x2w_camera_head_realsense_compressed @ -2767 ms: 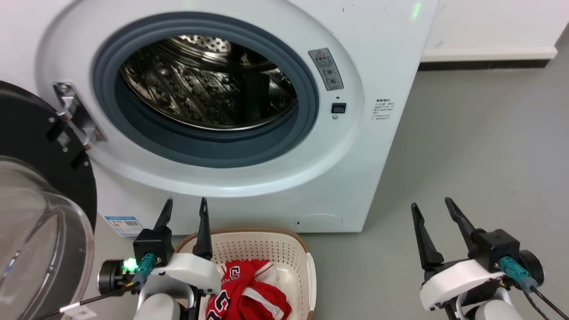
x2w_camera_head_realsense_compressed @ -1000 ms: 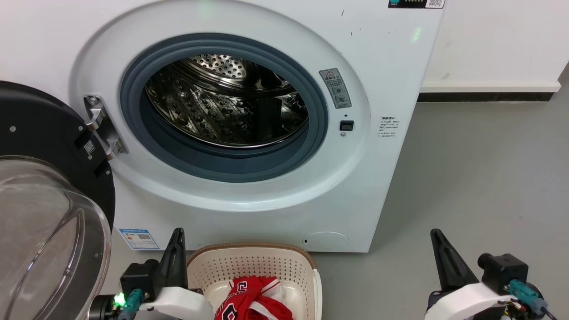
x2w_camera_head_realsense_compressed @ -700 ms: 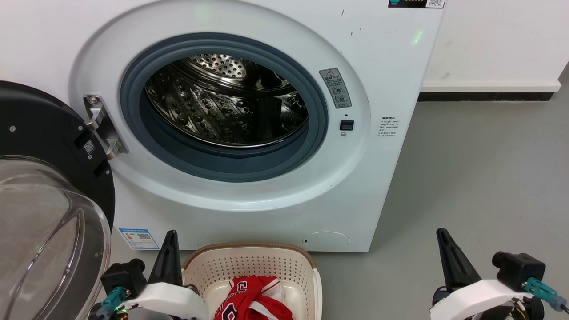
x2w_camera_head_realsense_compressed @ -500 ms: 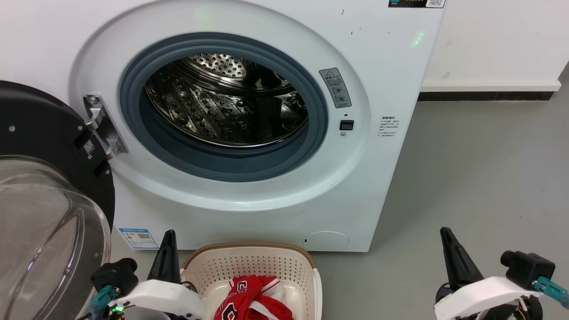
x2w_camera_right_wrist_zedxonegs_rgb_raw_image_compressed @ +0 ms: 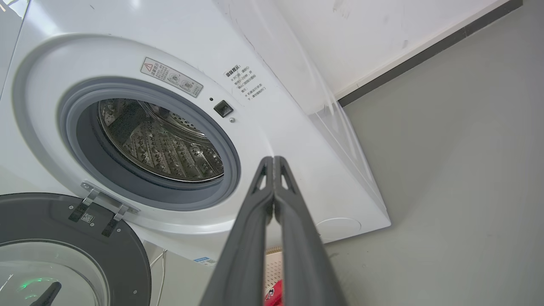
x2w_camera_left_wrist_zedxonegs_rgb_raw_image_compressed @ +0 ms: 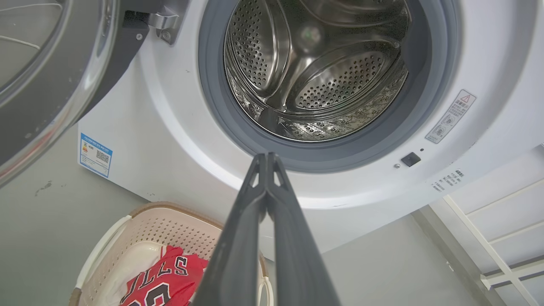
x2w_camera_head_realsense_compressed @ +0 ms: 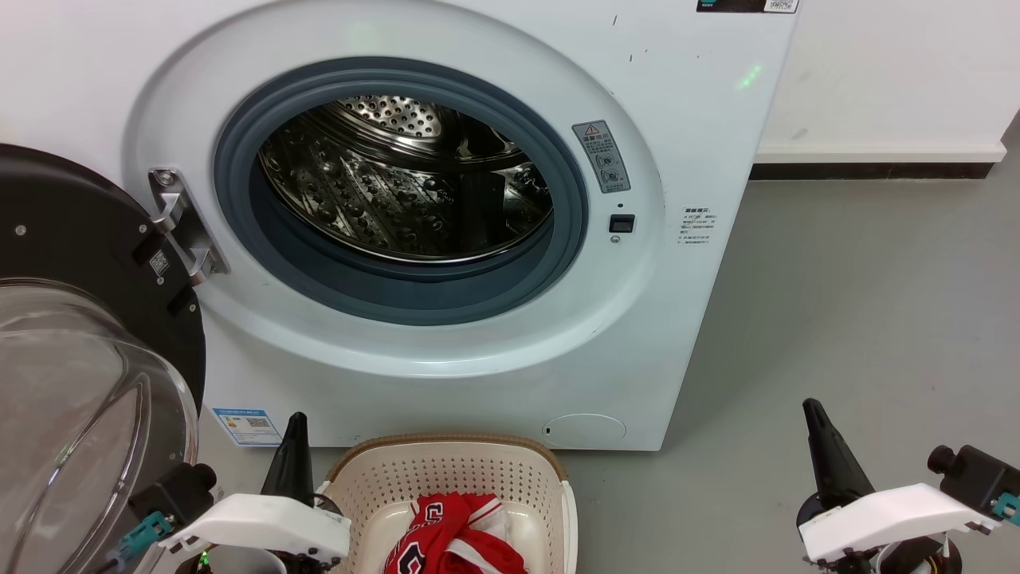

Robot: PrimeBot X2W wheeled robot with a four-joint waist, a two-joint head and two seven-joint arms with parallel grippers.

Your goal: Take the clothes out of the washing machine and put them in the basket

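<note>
Lying crumpled in the basket (x2w_camera_head_realsense_compressed: 446, 439), just before the washing machine (x2w_camera_head_realsense_compressed: 446, 359), the clothes (x2w_camera_head_realsense_compressed: 450, 542) are seen as red jersey fabric with white trim and black-and-white lettering. The left gripper (x2w_camera_left_wrist_zedxonegs_rgb_raw_image_compressed: 266, 157) and the right gripper (x2w_camera_right_wrist_zedxonegs_rgb_raw_image_compressed: 273, 158) are each held with fingers pressed together.

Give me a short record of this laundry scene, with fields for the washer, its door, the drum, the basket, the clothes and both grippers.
washing machine: white front-loader standing on the grey floor
door: swung open to the left
drum: bare perforated steel as far as visible
basket: on the floor in front of the machine, below the porthole
clothes: red jersey, bunched inside the basket
left gripper: shut, holding nothing, left of the basket
right gripper: shut, holding nothing, above the floor to the right
</note>
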